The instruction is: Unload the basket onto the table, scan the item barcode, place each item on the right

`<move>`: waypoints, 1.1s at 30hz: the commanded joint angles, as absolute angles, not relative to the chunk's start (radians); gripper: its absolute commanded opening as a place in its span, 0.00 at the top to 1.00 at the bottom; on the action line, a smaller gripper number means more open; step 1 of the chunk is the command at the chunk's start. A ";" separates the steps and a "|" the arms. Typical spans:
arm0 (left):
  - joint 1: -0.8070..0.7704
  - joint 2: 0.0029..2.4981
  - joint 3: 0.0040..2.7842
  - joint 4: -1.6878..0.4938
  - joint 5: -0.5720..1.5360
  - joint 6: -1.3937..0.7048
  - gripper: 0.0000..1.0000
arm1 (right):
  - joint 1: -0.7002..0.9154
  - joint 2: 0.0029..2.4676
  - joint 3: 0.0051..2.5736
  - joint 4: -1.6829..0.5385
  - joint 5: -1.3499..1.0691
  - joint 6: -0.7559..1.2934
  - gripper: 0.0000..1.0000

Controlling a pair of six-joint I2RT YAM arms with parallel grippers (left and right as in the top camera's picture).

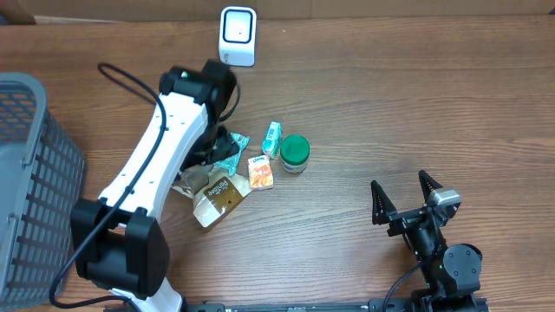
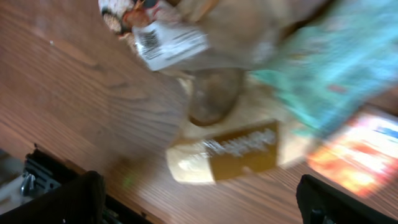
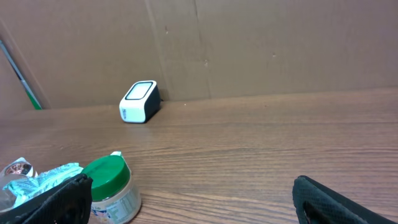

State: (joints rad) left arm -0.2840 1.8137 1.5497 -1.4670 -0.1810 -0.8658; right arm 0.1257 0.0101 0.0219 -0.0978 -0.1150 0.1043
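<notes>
While the wooden bench (image 1: 390, 113) fills almost the whole overhead view, a grey mesh basket (image 1: 43, 191) stands at its left edge. The white left arm (image 1: 160, 147) slants from the near edge toward the middle of the bench, its wrist above a heap of groceries (image 1: 227, 186). From above the left gripper (image 2: 199, 202) is hidden under that wrist. Its own camera shows two dark fingers at the bottom corners of the view, spread wide, hanging over the heap and gripping none of it. The black right arm (image 1: 438, 251) sits at the near edge toward the right corner, well apart from the heap, and the right gripper (image 1: 399, 182) is likewise spread wide and empty. A white barcode scanner (image 1: 238, 35) stands at the far edge, left of centre. Within the heap, near the middle of the bench, a brown pouch (image 1: 218, 201) lies closest to the near edge, with a teal packet (image 1: 232, 147) beyond it, partly under the arm. A green-lidded jar (image 1: 295, 153) stands on the heap's right side, and an orange carton (image 1: 260, 172) lies between pouch and jar. A small green-and-white carton (image 1: 272, 139) lies just beside the jar. A white barcode label (image 2: 163, 42) shows, blurred, on a crinkled packet at the top of the left wrist view; which item carries it I cannot tell.
</notes>
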 commanded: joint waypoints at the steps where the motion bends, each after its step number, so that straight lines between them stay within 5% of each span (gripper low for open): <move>1: -0.213 1.810 1.395 -1.378 -0.101 -0.790 0.04 | 0.122 0.003 0.019 -0.094 -0.109 0.103 0.00; 7: -0.166 1.810 1.286 -1.277 -0.049 -0.740 0.13 | 0.122 0.003 0.019 -0.094 -0.109 0.103 0.00; 13: -0.156 1.811 1.192 -1.097 -0.134 -0.709 0.36 | 0.122 0.003 0.019 -0.094 -0.109 0.103 0.00; 19: -0.157 1.811 1.111 -0.905 -0.266 -0.636 0.30 | 0.122 0.003 0.019 -0.094 -0.109 0.103 0.00; 28: -0.157 1.811 1.103 -0.584 -0.299 -0.196 0.22 | 0.122 0.003 0.019 -0.094 -0.109 0.103 0.00; 33: -0.157 1.769 1.202 -0.641 -0.294 -0.108 0.17 | 0.122 0.003 0.019 -0.094 -0.109 0.103 0.00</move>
State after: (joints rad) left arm -0.1616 1.8156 1.1229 -0.5980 -0.2806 -0.2100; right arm 0.1257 0.0101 0.0219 -0.0982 -0.1150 0.1043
